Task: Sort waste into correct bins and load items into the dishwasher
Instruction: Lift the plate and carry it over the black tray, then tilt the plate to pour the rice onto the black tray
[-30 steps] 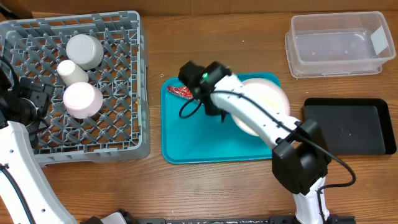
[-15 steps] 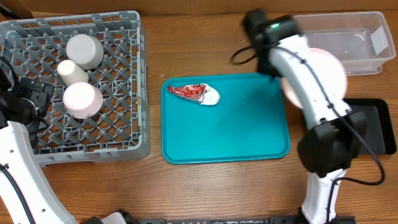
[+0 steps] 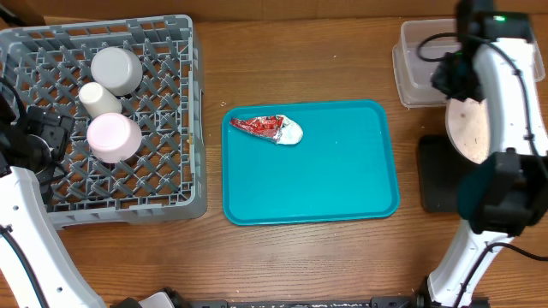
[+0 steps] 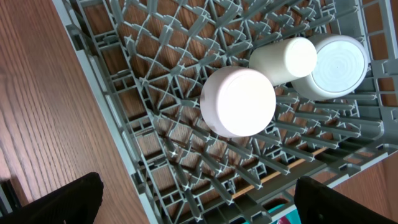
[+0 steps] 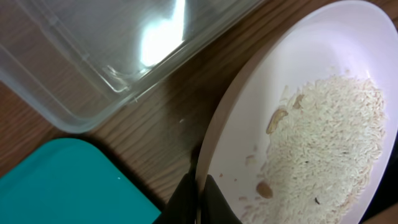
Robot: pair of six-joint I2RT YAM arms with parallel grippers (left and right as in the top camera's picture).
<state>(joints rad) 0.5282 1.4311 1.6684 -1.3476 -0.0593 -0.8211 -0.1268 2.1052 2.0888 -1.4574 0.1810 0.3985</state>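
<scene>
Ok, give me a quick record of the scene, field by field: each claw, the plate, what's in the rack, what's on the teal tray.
right claw: shut on the rim of the plate
plate load: rice
plate position: held up between the clear tub and black tray
left claw: open, holding nothing, at the grey rack
rack contents: white bowl, white cup, pink bowl
teal tray: red wrapper with napkin wad

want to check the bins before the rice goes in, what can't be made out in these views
- black tray: overhead, mostly hidden under the right arm and the plate
- clear tub: overhead, right part covered by the arm; right wrist view cuts it off at the top
- plate's far rim: right wrist view, cut by the frame edge
</scene>
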